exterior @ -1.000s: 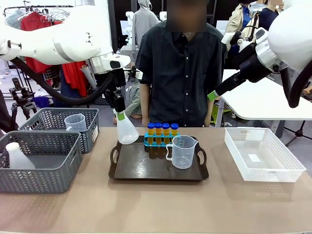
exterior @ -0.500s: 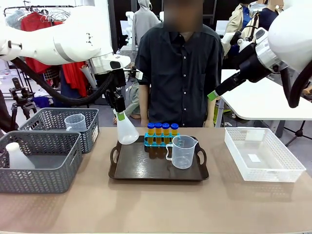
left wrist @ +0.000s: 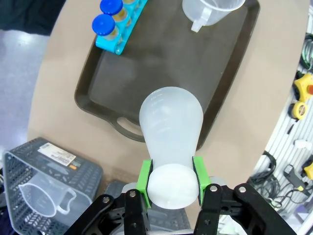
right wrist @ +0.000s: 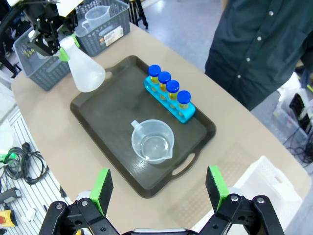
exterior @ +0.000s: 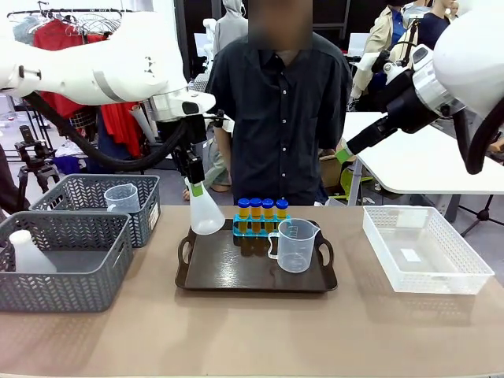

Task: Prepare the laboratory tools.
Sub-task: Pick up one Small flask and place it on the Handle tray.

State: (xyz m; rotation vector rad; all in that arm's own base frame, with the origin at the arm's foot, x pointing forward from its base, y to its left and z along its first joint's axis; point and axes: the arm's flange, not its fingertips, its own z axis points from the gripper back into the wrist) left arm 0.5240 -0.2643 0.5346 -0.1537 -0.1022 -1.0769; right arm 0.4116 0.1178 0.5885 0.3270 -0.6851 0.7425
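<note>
The front camera sits low at the robot's side, facing across the counter (exterior: 260, 331) toward the person. The left wrist camera looks straight down from close above the tray (left wrist: 146, 73). The right wrist camera looks down from higher up. All three share the tray.

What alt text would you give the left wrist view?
The left gripper grips a translucent white conical flask by its neck above the handle end of a dark brown tray, which holds blue-capped tubes in a blue rack and a clear beaker.
</note>
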